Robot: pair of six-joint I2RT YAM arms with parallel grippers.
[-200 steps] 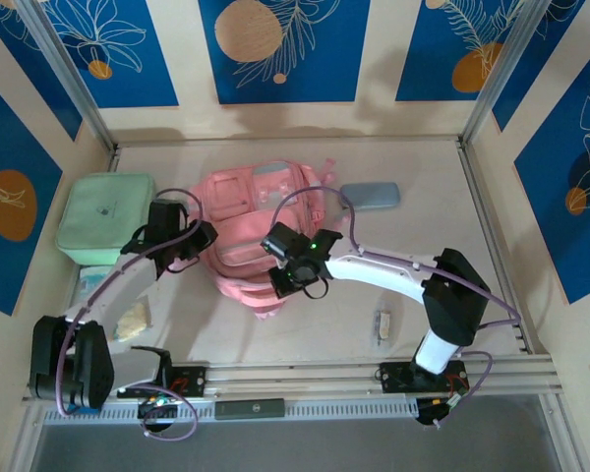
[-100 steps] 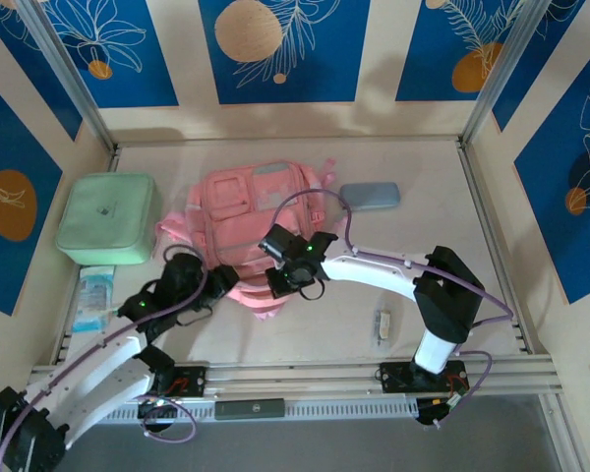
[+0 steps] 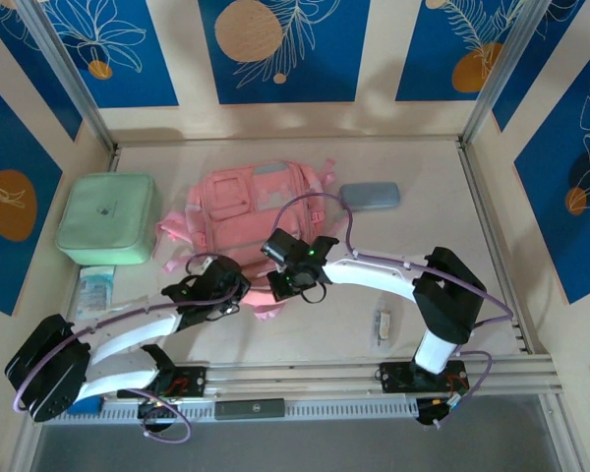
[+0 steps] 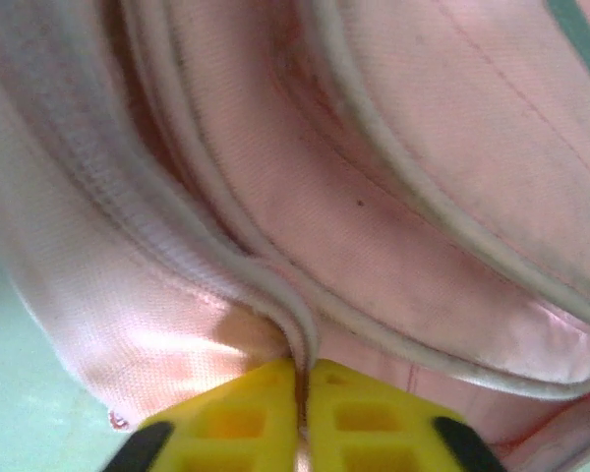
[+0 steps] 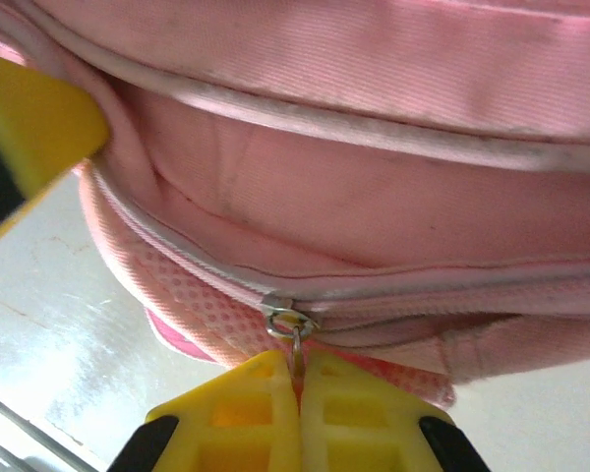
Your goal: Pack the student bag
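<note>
Mint-green case (image 3: 106,218), grey-blue pouch (image 3: 370,196), perhaps tissue packet (image 3: 95,292)

Blue floral wall panels (image 3: 280,49), beige tabletop (image 3: 423,256)

The top camera is looking down on the whole table (image 3: 423,177), while both wrist cameras are peering closely at the bag (image 3: 256,206), sharing its near edge.

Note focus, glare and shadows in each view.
Top external: sharp, even light, soft shadows on the table. Left wrist: bag soft-focus, sheen spot above the left claw. Right wrist: zip pull crisp above the right claw, table glaring white lower left.
</note>
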